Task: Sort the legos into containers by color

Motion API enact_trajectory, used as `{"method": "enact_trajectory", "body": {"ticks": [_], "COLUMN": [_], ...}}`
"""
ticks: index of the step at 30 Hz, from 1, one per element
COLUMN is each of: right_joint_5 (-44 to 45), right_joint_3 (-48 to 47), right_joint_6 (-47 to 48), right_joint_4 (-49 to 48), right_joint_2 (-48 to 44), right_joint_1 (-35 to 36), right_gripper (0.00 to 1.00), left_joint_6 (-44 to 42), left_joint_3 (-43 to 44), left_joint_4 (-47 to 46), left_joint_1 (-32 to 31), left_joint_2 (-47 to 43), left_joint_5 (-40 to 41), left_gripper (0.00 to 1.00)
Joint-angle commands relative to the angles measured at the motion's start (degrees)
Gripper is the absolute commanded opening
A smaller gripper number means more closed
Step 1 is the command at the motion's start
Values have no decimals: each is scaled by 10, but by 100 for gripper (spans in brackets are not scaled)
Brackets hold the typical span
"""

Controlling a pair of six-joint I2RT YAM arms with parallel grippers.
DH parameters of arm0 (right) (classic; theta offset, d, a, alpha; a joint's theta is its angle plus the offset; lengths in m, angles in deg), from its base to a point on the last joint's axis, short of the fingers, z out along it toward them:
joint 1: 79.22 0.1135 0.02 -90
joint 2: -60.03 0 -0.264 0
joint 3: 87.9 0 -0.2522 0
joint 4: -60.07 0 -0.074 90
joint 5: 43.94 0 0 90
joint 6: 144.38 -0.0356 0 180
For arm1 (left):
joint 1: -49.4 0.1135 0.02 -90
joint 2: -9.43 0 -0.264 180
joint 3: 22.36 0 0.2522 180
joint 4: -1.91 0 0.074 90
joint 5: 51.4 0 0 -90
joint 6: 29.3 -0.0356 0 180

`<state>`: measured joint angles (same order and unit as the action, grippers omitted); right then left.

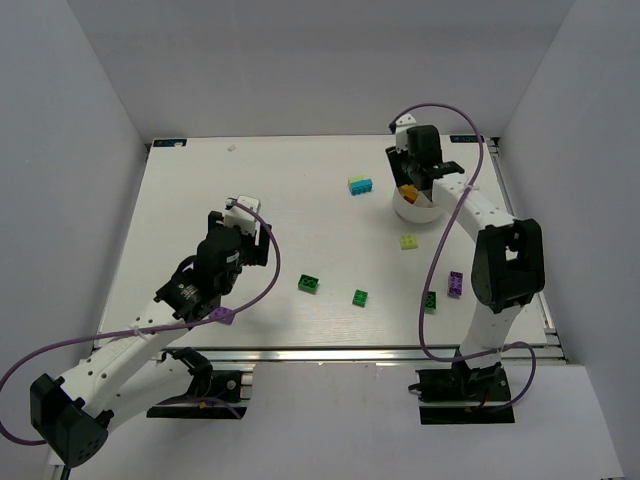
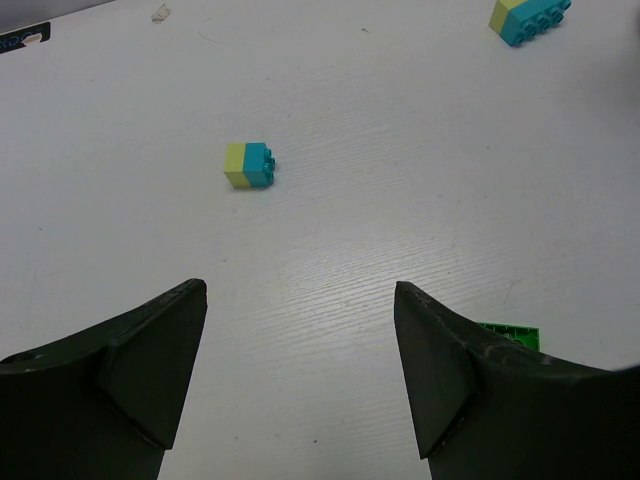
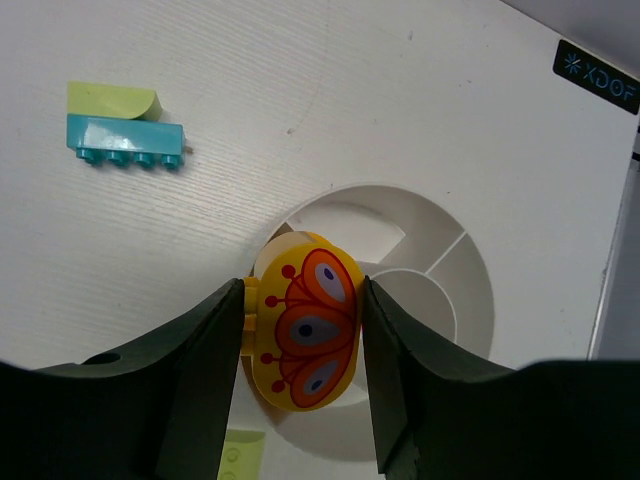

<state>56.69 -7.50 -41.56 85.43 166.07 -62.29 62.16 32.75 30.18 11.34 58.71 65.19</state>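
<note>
Sorting is barely starting: the right gripper [image 3: 303, 345] is pinching a yellow piece with an orange butterfly print over the bowl [image 3: 470, 290], the left gripper [image 2: 298, 330] is hanging spread, and other bricks [image 1: 309, 283] are lying unsorted across the desk [image 1: 250, 180].

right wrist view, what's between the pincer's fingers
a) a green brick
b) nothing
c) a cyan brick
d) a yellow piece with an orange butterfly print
d, the right pincer is closed on a rounded yellow piece printed with an orange butterfly pattern, held over the left edge of the white bowl.
</note>
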Motion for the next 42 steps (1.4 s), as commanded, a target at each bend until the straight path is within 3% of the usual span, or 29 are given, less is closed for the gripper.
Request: {"method": "enact_trajectory", "body": {"ticks": [1, 9, 21, 38, 42], "right_joint_5": [47, 97, 280, 318, 323], "right_joint_3": [13, 34, 69, 53, 49], "right_joint_6": [38, 78, 173, 206, 210], "right_joint_4": [-17, -20, -109, -117, -117], "right_joint_2": [-48, -60, -32, 15, 22], "right_joint_1": [19, 56, 105, 127, 128], "right_gripper": [24, 23, 23, 28, 34], "left_joint_6": [-3, -3, -4, -4, -5], "left_joint_3": [7, 7, 7, 6, 7], "left_joint_4": [-11, -10, -10, -11, -10], "left_joint_1": [0, 0, 0, 0, 0], "left_joint_2": [-8, -8, -9, -10, -12], "left_joint_5": [0, 1, 0, -1, -1], "left_gripper": [85, 85, 85, 85, 85]}}
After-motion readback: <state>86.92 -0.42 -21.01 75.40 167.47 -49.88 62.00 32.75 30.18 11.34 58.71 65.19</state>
